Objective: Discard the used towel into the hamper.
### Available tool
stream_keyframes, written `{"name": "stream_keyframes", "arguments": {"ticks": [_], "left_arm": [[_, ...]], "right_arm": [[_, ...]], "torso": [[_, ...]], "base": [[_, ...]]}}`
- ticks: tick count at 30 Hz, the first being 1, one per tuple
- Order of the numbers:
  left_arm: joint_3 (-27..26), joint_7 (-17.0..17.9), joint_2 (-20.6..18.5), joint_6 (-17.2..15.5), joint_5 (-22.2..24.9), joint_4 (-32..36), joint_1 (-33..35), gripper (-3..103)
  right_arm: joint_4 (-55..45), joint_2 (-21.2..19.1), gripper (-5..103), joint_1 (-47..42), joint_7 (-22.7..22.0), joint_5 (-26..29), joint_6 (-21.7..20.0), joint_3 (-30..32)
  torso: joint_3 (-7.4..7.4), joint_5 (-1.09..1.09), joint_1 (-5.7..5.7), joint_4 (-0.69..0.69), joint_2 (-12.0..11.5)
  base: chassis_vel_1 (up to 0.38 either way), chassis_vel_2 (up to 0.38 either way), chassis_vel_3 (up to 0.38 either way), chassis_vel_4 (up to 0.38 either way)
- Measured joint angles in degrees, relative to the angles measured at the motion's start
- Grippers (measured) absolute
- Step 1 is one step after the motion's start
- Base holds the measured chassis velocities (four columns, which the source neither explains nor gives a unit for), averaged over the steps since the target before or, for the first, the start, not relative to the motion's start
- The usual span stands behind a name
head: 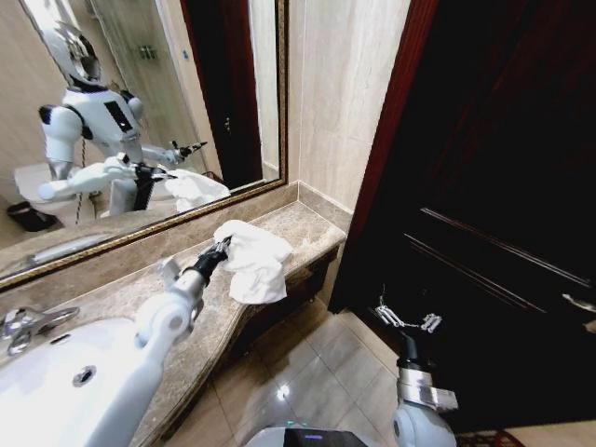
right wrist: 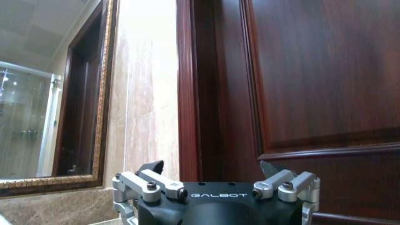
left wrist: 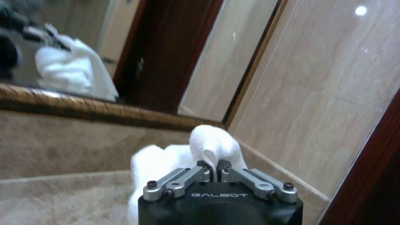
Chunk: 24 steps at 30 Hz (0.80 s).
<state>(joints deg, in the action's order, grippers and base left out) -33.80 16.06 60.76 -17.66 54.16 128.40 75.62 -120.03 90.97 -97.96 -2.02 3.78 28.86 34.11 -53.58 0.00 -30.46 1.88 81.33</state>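
Your left gripper (left wrist: 216,168) pinches crumpled white cloth towel (head: 254,258), overhanging brown marble counter (head: 307,233) edge | right gripper (head: 407,319) spread wide, empty, beside dark wooden door (head: 503,186); floor below open.

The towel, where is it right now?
In the head view the white towel hangs over the far end of the marble counter, below the mirror, pinched in the left gripper. The right gripper waits open near the dark door.

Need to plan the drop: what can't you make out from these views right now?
- Hamper: no view settles where it stands.
- Towel: left tool, shut on it, hides the pinched fold in the left wrist view.
- Right tool: open by the door; its fingertips are cut off in the right wrist view.
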Motion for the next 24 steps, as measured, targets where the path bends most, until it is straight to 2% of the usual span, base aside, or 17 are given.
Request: {"name": "stream_keyframes", "arguments": {"ticks": [2,3,5,9,17,18,19,20,22,24], "left_arm": [[-1.3,-2.7,3.3,2.6,-6.1,2.6,5.5,4],[-1.3,-2.7,3.3,2.6,-6.1,2.6,5.5,4],[-1.3,-3.9,5.6,3.7,-9.1,4.1,8.3,4],[-0.4,-4.2,8.1,4.2,-11.6,6.3,10.5,4],[0.0,-5.9,10.5,6.2,-16.8,8.1,13.2,4],[0.3,-7.0,11.0,8.3,-18.1,8.1,14.0,4],[0.3,-7.0,11.0,8.3,-18.1,8.1,14.0,4],[1.0,-8.0,11.7,11.2,-19.2,8.0,15.1,4],[2.0,-10.0,13.5,14.5,-22.2,8.3,17.3,4],[2.2,-10.4,13.9,15.3,-23.1,8.3,17.7,4]], "right_arm": [[-0.7,0.2,100,-0.5,0.0,0.0,0.2,0.0],[-0.7,0.2,100,-0.5,0.0,0.0,0.2,0.0],[-1.0,0.3,100,-0.8,0.2,0.0,0.4,-0.1],[-1.4,0.5,100,-1.4,0.4,0.1,0.8,0.0],[-2.7,0.9,100,-2.2,0.7,0.8,1.1,0.6],[-2.7,0.9,100,-2.2,1.9,0.9,1.7,0.9],[-2.7,0.9,100,-2.2,1.9,0.9,1.7,0.9],[-2.8,0.9,100,-2.1,3.2,0.1,2.6,1.4],[-3.1,1.1,100,-1.8,4.1,-1.3,3.0,1.3],[-3.2,1.1,100,-1.6,4.1,-1.5,3.1,1.3]], "torso": [[0.0,0.0,0.0,-0.01,0.0],[0.0,0.0,0.0,-0.01,0.0],[-0.01,-0.01,0.0,0.0,0.0],[-0.01,-0.01,0.0,-0.01,0.0],[-0.01,0.0,-0.01,-0.01,0.0],[-0.01,0.0,-0.01,-0.01,0.0],[-0.01,0.0,-0.01,-0.01,0.0],[-0.01,-0.01,-0.01,-0.01,0.0],[-0.01,0.0,0.0,-0.01,0.0],[-0.01,0.0,0.0,-0.01,0.0]], "base": [[0.0,0.0,0.0,0.0],[0.0,0.0,0.0,0.0],[0.0,0.0,0.0,0.0],[0.0,0.0,0.0,0.0],[0.0,0.0,0.0,0.0],[0.0,0.0,0.0,0.0],[0.0,0.0,0.0,0.0],[0.0,0.0,0.0,0.0],[0.0,0.0,0.0,0.0],[0.0,0.0,0.0,0.0]]}}
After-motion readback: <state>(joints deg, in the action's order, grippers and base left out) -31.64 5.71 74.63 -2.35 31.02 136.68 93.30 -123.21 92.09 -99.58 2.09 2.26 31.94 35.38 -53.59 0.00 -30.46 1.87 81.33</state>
